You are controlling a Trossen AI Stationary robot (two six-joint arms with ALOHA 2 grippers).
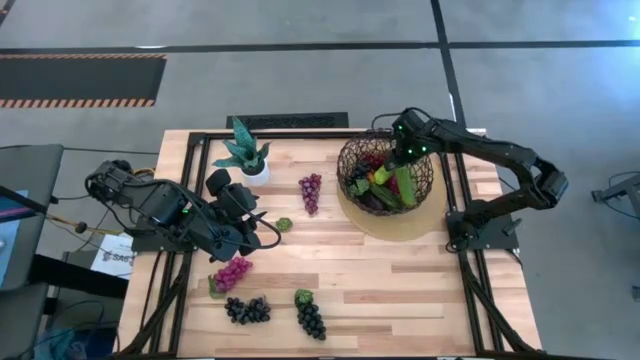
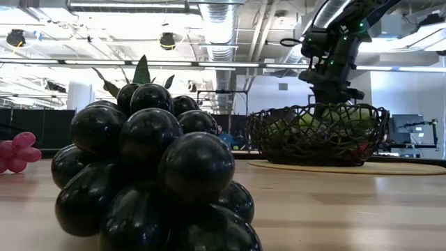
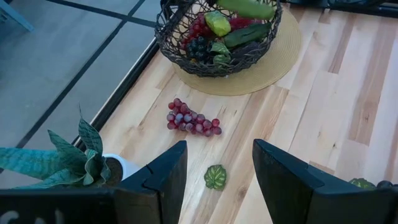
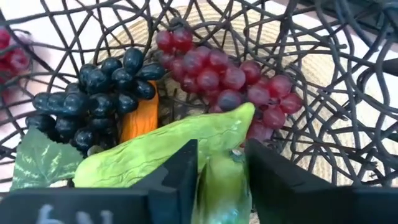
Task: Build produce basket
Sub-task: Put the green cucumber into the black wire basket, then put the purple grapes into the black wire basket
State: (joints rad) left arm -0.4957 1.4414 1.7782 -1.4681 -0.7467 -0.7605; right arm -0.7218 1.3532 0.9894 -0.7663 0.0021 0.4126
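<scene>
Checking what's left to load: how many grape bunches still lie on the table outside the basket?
4: one reddish beside the basket, one magenta, two black along the front edge. None seem hidden.

Dark brown basket — black grapes, magenta grapes.

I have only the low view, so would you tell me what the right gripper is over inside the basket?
Observer: The right gripper is down in the basket, right above a light green vegetable.
Operator: Thank you. How many grape bunches lie outside the basket?
Observer: Four: a dark red bunch mid-table, a magenta bunch, and two black bunches near the front edge.
Operator: And the left arm?
Observer: The left gripper is open and empty, facing a loose green leaf on the table's left side.
</scene>
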